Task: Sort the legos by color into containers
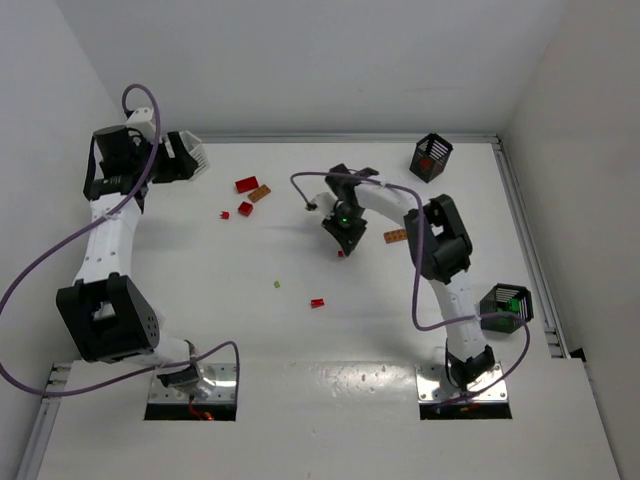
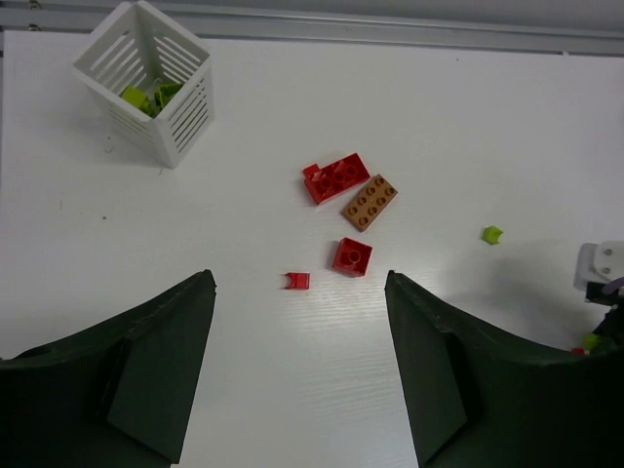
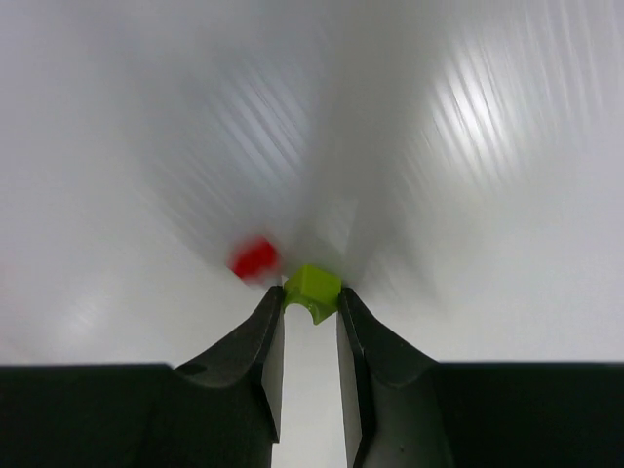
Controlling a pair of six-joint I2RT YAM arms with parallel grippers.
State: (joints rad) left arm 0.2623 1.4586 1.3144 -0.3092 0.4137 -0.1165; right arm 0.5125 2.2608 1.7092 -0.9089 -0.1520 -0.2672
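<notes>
Right wrist view: the right gripper is clenched on a yellow-green brick at its very tips, with a red brick at ten o'clock of it. Meanwhile the left gripper hangs released. The white basket at its eleven o'clock holds yellow-green pieces, so it is likely this brick's destination.

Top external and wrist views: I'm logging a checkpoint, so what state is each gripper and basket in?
Left gripper: open, empty.
Right gripper: shut on yellow-green lego.
White basket: upright, holds yellow-green legos.
Far black basket: upright, contents unclear.
Near black basket: holds green legos.
</notes>
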